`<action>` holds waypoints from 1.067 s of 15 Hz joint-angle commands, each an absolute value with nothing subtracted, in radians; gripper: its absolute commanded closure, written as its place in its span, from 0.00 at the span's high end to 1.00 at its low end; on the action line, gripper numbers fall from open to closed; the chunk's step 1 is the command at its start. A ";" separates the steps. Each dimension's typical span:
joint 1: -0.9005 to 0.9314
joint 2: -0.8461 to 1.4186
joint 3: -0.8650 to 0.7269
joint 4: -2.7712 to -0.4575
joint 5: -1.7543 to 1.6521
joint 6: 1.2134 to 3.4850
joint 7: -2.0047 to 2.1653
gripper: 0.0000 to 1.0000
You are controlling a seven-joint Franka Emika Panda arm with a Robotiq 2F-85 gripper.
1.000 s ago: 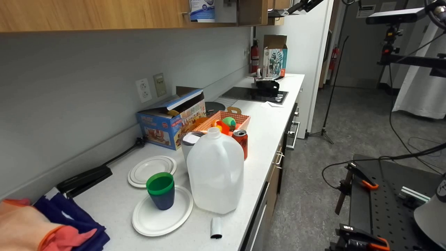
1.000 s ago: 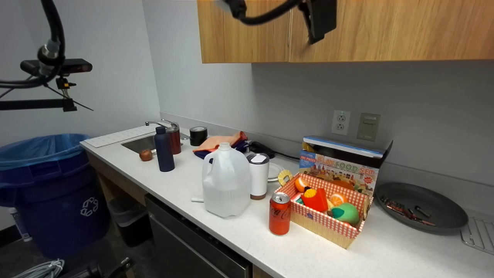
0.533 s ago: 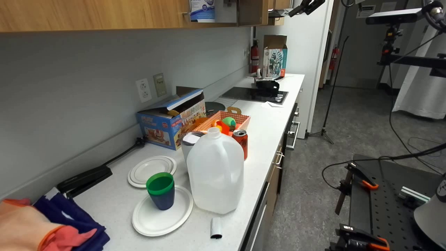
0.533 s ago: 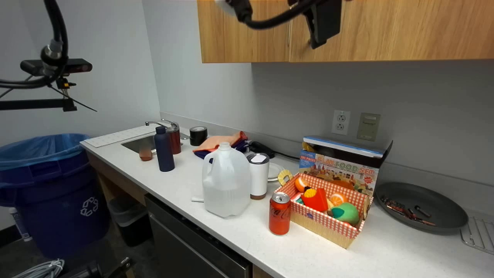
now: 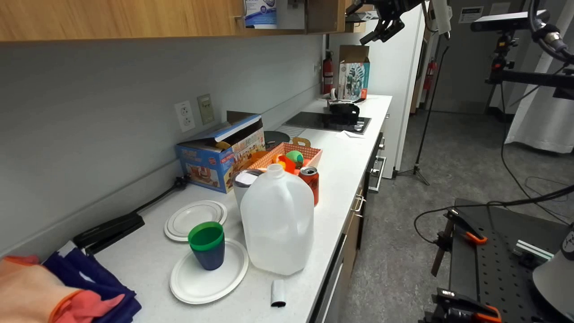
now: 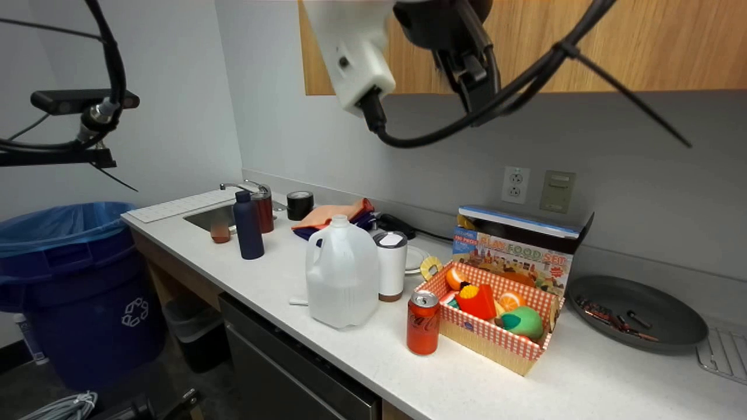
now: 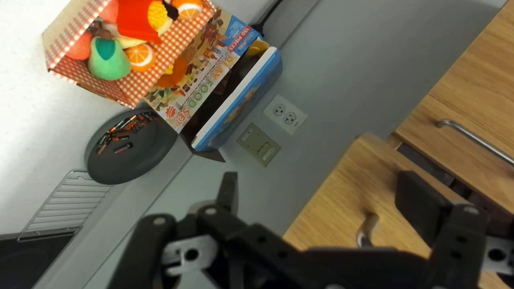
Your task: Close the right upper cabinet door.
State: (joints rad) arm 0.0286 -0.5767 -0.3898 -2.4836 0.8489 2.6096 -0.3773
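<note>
One jug (image 6: 343,280), one soda can (image 6: 423,325)

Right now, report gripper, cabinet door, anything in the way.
Gripper open. Right upper cabinet door open, contact unclear. Play food box below, likely no obstacle.

Right upper cabinet door (image 5: 326,17) apparently open, end effector (image 5: 357,25) near; jug (image 5: 279,224) upright on counter (image 5: 338,154)

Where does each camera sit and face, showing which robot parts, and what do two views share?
In an exterior view: higher than the counter, looking along it toward the stovetop; jaws and part of the base show.
In an exterior view: beside the counter, angled toward the wall and sink; part of the arm shows.
Wrist view: on the arm, tilted, facing the wall and open cabinet door; parted jaws along the bottom.
Both exterior views share the jug, from different sides.
</note>
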 commanded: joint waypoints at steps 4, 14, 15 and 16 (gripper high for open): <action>0.187 -0.505 -0.429 -2.499 1.093 2.896 -0.619 1.00; 0.399 -0.447 -0.462 -2.389 1.466 3.095 -0.761 1.00; 0.408 -0.438 -0.462 -2.374 1.493 3.096 -0.771 1.00; 0.413 -0.430 -0.462 -2.362 1.518 3.094 -0.781 1.00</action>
